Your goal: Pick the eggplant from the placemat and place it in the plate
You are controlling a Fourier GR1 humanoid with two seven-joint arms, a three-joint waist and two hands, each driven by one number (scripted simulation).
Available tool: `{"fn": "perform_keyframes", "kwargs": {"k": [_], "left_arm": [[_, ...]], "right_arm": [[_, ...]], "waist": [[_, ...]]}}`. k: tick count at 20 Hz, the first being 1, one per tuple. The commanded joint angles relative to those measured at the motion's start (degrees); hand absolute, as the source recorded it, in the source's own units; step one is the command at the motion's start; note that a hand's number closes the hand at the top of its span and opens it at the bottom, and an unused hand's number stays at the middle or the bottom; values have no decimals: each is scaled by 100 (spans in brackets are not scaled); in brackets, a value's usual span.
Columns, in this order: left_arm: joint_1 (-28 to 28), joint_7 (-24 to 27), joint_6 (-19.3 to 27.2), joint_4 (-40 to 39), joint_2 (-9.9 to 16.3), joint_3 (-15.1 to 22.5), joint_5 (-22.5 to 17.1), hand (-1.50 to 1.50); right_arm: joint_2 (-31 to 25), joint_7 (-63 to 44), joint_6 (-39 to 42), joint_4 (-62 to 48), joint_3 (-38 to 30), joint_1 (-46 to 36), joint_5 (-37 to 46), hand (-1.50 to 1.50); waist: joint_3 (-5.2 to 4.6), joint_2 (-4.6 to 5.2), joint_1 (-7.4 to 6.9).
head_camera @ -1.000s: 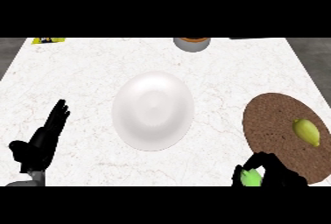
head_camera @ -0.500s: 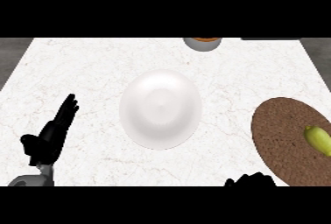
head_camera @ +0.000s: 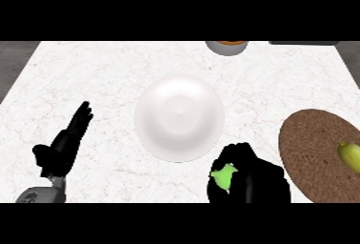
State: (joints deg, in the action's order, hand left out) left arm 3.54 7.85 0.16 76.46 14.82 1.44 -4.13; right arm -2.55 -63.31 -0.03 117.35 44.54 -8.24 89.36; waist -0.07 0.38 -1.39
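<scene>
A white plate (head_camera: 180, 116) lies in the middle of the marble counter. Just off its lower right rim, my right hand (head_camera: 253, 181) is curled round a small bright green vegetable (head_camera: 225, 175), most of which is hidden by the fingers. The brown round placemat (head_camera: 313, 143) sits at the right edge, and a yellow-green vegetable (head_camera: 349, 156) rests on it, cut off by the frame. At the lower left my left hand (head_camera: 65, 145) rests open with its fingers up, holding nothing.
A grey bowl (head_camera: 226, 46) with something orange inside stands at the counter's far edge, behind the plate. Bare marble (head_camera: 84, 76) stretches to the left of the plate.
My right hand, still holding the green vegetable, has come up from the lower edge and moved left, close to the plate's rim. The left hand has kept its pose.
</scene>
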Motion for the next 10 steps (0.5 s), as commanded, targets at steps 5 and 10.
{"fn": "perform_keyframes", "kwargs": {"k": [5,10], "left_arm": [[140,-172,-61,72,67,-122,-49,0],[266,5,-124,-218,8,-99,16,0]], "right_arm": [[249,-895,-911,-2151,-698,-2051,-1361,150],[251,-953,-1643,-3429,-800,-2691,-1862,150]], "waist": [[7,-6,-72],[5,13,-76]]}}
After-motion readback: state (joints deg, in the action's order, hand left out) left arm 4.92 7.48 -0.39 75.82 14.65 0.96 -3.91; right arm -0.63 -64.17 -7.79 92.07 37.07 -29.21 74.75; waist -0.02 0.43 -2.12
